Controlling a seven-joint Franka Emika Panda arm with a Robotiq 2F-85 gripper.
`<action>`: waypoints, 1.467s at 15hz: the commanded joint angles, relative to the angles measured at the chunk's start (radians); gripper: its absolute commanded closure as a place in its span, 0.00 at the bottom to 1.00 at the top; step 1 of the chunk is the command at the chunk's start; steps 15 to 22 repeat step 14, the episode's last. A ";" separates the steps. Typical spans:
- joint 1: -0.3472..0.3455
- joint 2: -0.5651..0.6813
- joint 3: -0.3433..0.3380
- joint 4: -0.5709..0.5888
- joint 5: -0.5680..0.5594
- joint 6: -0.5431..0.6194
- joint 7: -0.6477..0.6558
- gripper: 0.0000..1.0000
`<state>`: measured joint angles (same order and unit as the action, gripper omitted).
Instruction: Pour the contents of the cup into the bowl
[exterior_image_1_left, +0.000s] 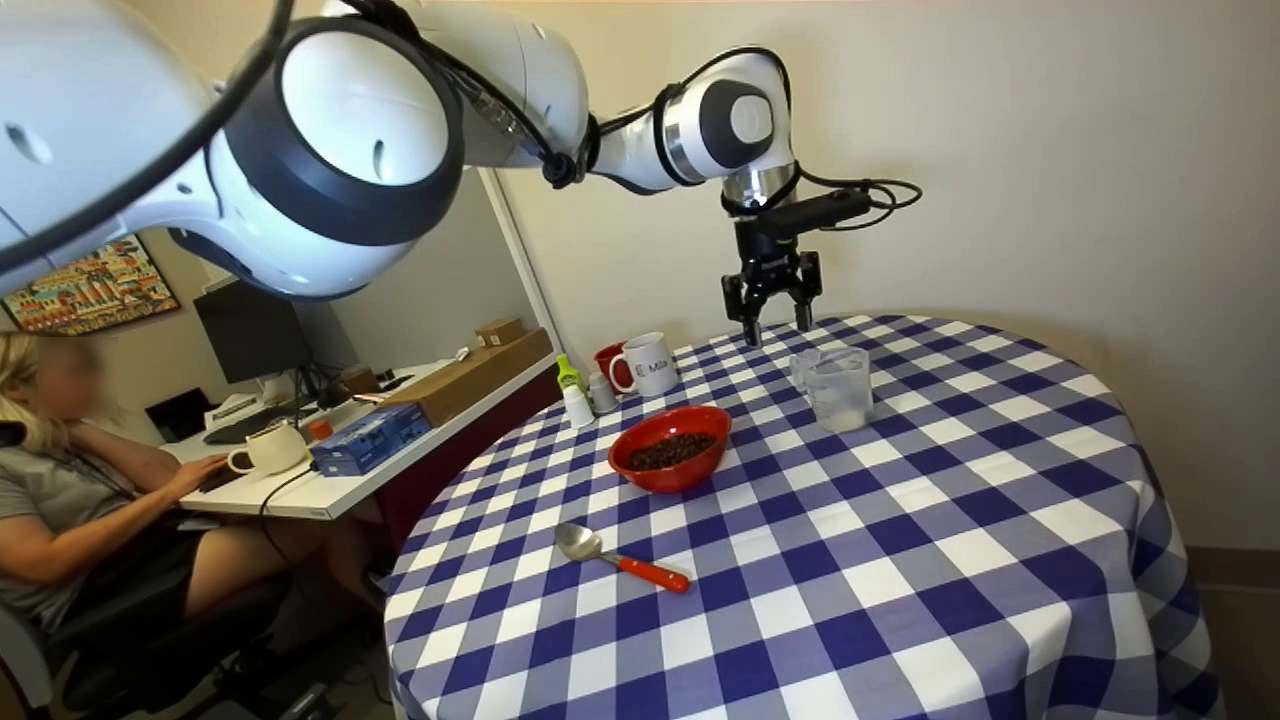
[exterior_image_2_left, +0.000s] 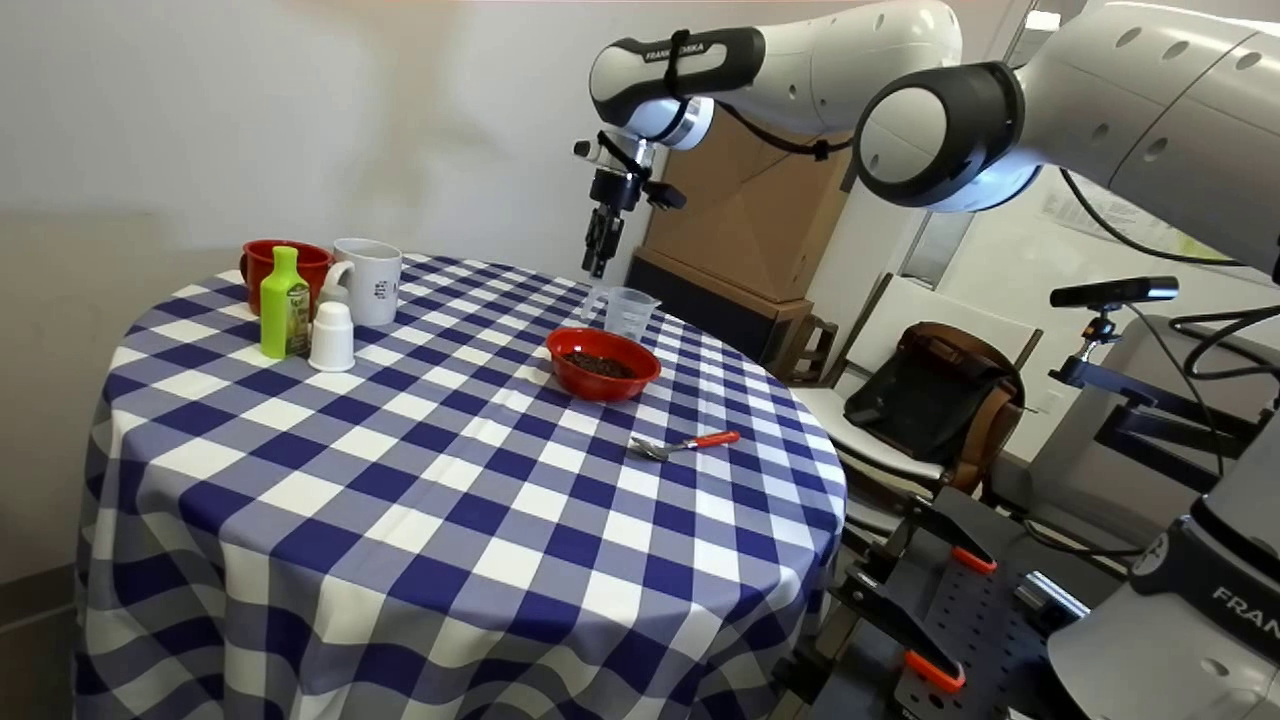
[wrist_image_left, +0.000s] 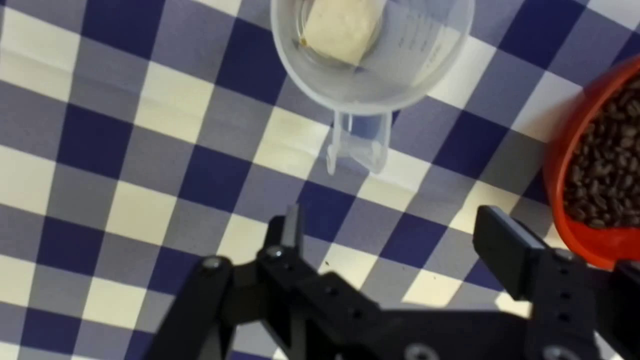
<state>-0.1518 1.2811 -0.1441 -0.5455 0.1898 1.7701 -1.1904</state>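
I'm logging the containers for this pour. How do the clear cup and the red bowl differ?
The cup is see-through, while the bowl is opaque red. The cup has a handle; the bowl shows none. The cup holds something pale, the bowl dark beans. Both stand upright on the checked tablecloth.

My gripper (exterior_image_1_left: 778, 327) is black; my arm (exterior_image_1_left: 530, 80) is white with charcoal joint covers (exterior_image_2_left: 985, 115). A gingham tablecloth (exterior_image_2_left: 450, 480) repeats deep indigo squares, white squares and greyish-lavender squares between them. The bowl (exterior_image_2_left: 600, 387) is a bright, solid red, and the coffee beans (wrist_image_left: 610, 165) are very dark brown. The measuring cup (exterior_image_1_left: 840, 386) is clear with a pale grey tinge; in my wrist view I see a creamy-white lump (wrist_image_left: 340, 30). The spoon (exterior_image_1_left: 612, 557) is silver, its handle (exterior_image_1_left: 655, 574) orange-red. The white mug (exterior_image_2_left: 373, 283) carries dark lettering (exterior_image_1_left: 657, 367); I also see a red mug (exterior_image_2_left: 316, 264), a lime-green bottle (exterior_image_2_left: 277, 310) with a dark label (exterior_image_2_left: 297, 312), and a white container (exterior_image_2_left: 332, 340). In an exterior view, the wall (exterior_image_1_left: 1000, 180) is warm beige.
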 joint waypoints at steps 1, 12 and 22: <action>0.009 -0.083 0.054 -0.025 0.060 -0.067 0.020 0.00; 0.062 -0.159 0.082 -0.073 0.077 -0.125 0.017 0.00; 0.062 -0.169 0.083 -0.092 0.077 -0.129 0.017 0.00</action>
